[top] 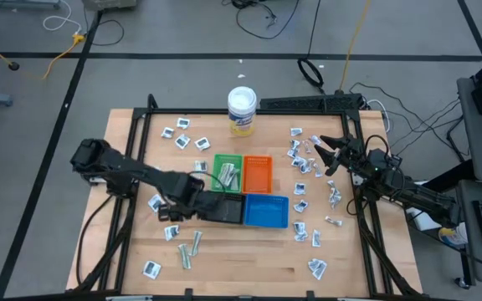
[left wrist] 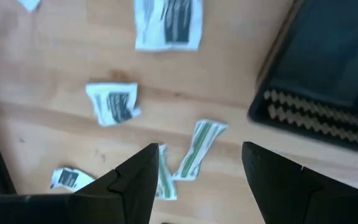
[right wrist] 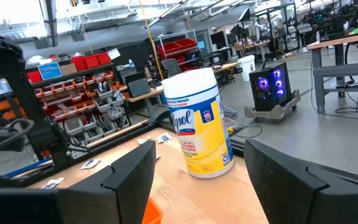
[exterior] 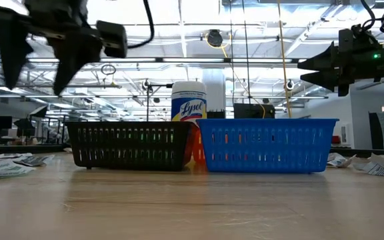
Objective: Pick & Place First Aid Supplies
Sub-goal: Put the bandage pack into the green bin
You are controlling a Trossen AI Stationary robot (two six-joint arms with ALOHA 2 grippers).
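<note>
First aid packets (top: 305, 164) lie scattered across the wooden table (top: 249, 267), most of them outside the four trays clustered at its centre. A slim wrapped strip (left wrist: 196, 149) rests just below the left gripper (top: 176, 209), which hovers beside the black tray (top: 224, 209) with jaws apart and empty. The right gripper (top: 328, 156) waits above the packets at the table's right side, open wide and holding nothing. The step in hand appears to be an approach; next, the left gripper likely needs to descend and close on the strip.
</note>
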